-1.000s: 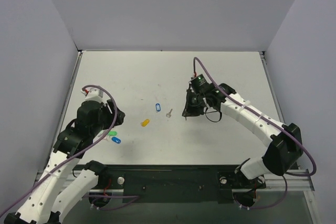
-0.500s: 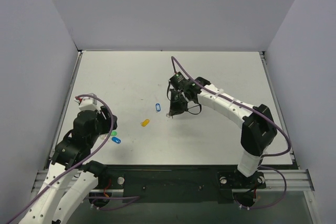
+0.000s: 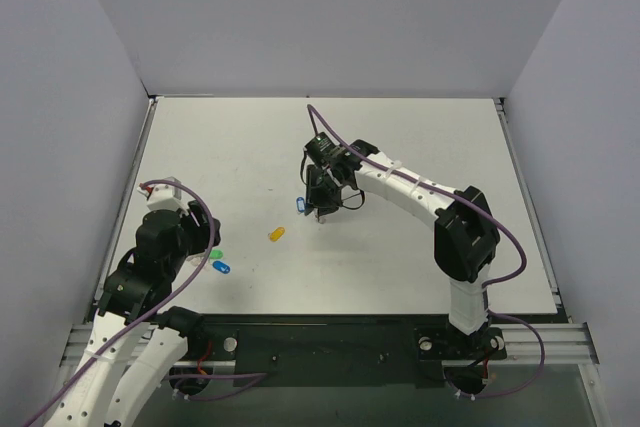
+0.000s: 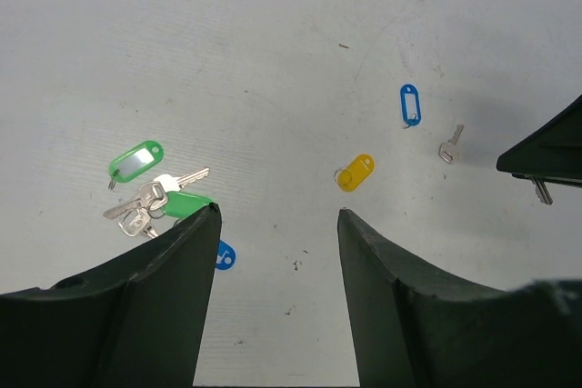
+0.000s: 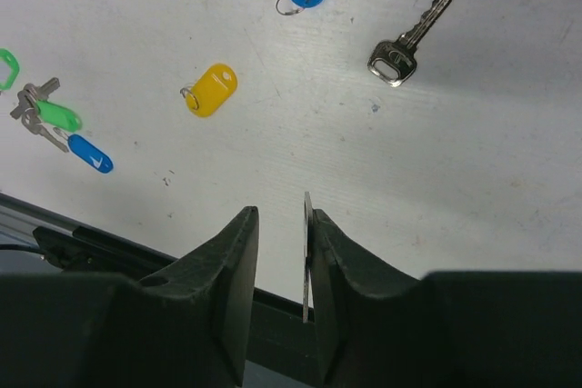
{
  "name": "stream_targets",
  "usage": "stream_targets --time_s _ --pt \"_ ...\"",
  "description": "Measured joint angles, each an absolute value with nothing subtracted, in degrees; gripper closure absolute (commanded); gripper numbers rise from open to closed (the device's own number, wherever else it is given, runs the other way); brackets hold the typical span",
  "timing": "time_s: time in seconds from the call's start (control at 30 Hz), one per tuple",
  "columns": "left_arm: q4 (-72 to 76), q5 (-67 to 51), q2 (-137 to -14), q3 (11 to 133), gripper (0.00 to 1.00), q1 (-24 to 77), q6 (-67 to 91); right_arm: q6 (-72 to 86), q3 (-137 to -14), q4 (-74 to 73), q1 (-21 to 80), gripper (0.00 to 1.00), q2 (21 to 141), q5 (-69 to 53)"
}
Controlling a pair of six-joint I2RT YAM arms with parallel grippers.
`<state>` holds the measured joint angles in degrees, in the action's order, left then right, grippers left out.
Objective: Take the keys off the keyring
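While left fingers (image 4: 155, 315) are gaping, right fingers (image 5: 218, 288) are standing barely apart, key (image 5: 306, 252) on the table: seeming light, stiff, slick; head looking best hold.

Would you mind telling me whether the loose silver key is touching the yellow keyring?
Apart. The right wrist view shows the loose silver key lying well clear of the yellow keyring, with bare table between them.
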<state>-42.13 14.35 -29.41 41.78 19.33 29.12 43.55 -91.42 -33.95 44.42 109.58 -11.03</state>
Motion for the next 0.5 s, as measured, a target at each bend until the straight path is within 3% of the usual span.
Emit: stream_targets --time_s 0.1,0.33,0.4,0.43,0.47,0.5 --pt "-41.76 13.87 -29.41 41.60 0.36 19.33 28.99 43.46 -92.31 -34.02 44.49 0.58 110.04 -11.35" --pt "-41.39 13.21 -29.41 41.54 0.37 19.33 28.51 43.27 -92.88 -34.00 44.69 0.50 110.06 -12.03" --pt "-41.36 13.21 -29.41 41.54 0.37 19.33 28.32 43.24 -92.92 -34.00 44.71 0.41 110.06 -12.23" --pt "-41.36 13.19 -29.41 41.54 0.37 19.33 28.25 43.29 -93.01 -34.02 44.71 0.21 110.06 -12.36" --pt "-41.36 13.17 -29.41 41.54 0.37 19.33 28.23 43.27 -93.08 -33.93 44.73 0.13 110.06 -12.38" --pt "-41.36 13.17 -29.41 41.54 0.37 19.33 28.23 43.64 -93.14 -33.89 44.73 0.13 110.06 -12.38"
